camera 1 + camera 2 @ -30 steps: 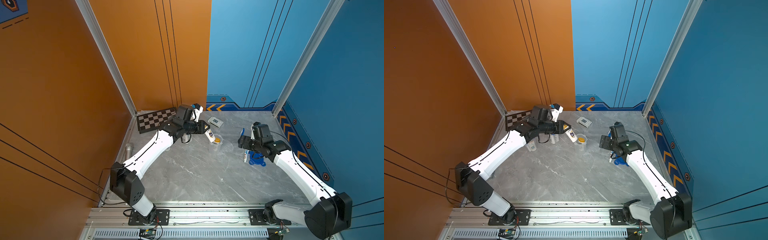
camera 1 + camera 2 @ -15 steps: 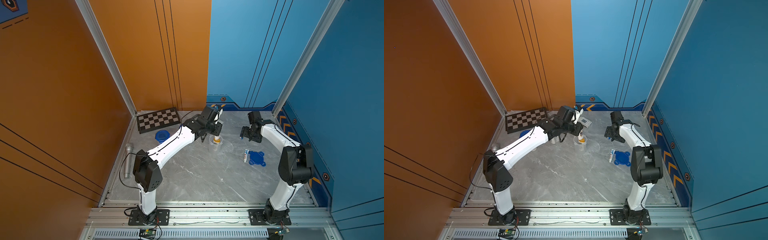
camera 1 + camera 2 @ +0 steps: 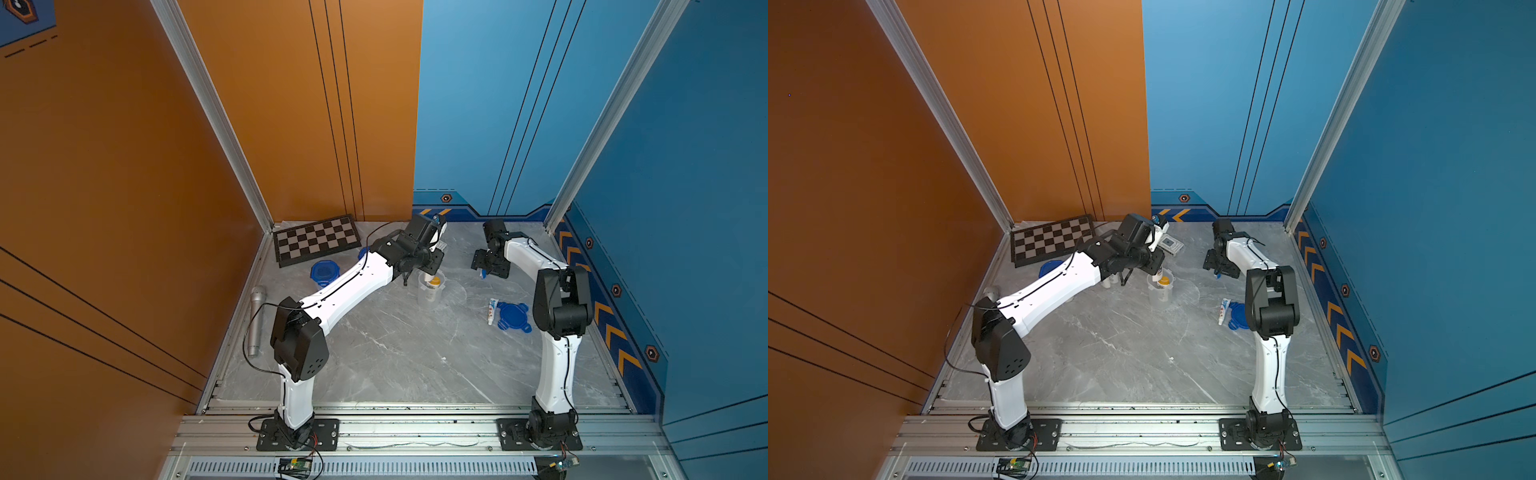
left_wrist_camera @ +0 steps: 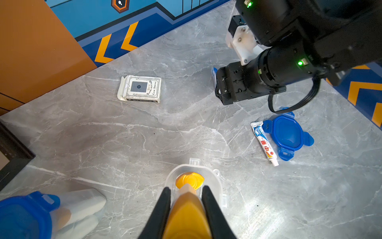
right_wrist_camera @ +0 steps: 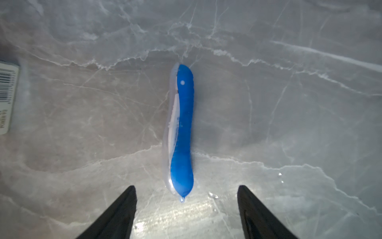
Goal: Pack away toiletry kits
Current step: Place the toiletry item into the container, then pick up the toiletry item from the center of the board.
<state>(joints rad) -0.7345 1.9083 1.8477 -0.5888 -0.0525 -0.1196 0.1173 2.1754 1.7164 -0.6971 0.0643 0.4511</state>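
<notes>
Grip on the left was firm: the left pincer clamped a gold-capped bottle directly over a clear cup in which another gold cap sat, probably a second bottle. The right pincer hung open above the table — a blue-white toothbrush lay just ahead, its near end between the spread fingers — untouched.

Both top views overlook the whole table; wrist cameras sit close.
</notes>
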